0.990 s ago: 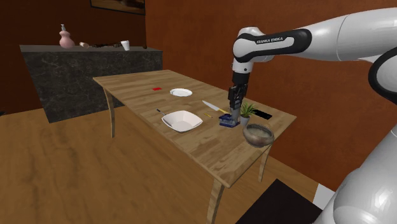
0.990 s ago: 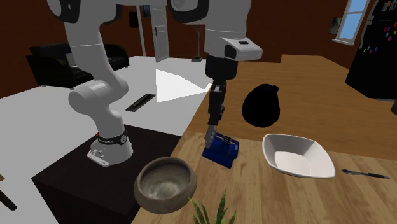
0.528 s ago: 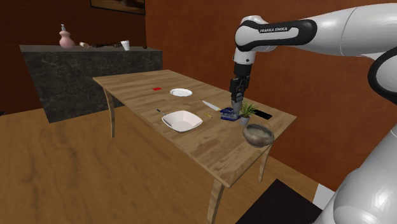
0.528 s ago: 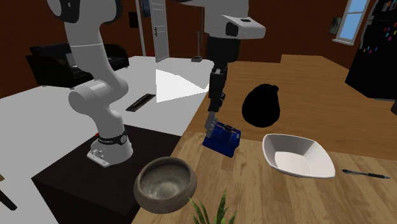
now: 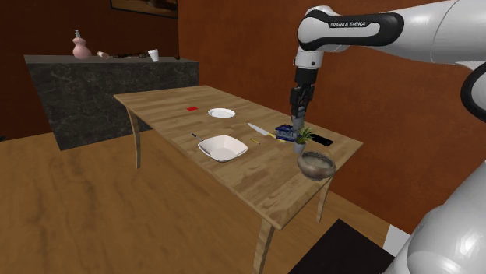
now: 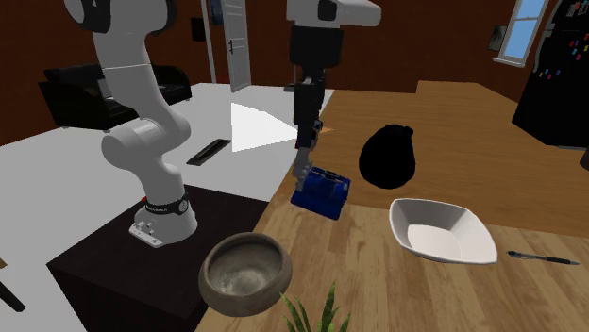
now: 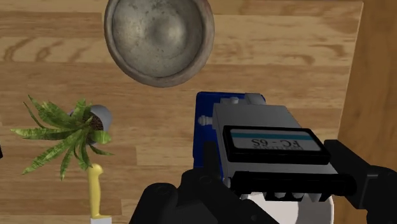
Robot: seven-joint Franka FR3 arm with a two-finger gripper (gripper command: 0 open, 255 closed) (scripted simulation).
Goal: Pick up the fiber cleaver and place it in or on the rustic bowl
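FRANKA EMIKA, white letters on the arm [image 5: 354,24]; FC - 6S (upside down), label on the fiber cleaver [image 7: 264,149]

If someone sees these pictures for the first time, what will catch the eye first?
The blue and grey box-shaped fiber cleaver draws the eye first: the black two-finger hand clasps it above the wooden table. Next come the round grey-brown rough bowl at the table's edge, empty, and the white square bowl on the second exterior view's right.
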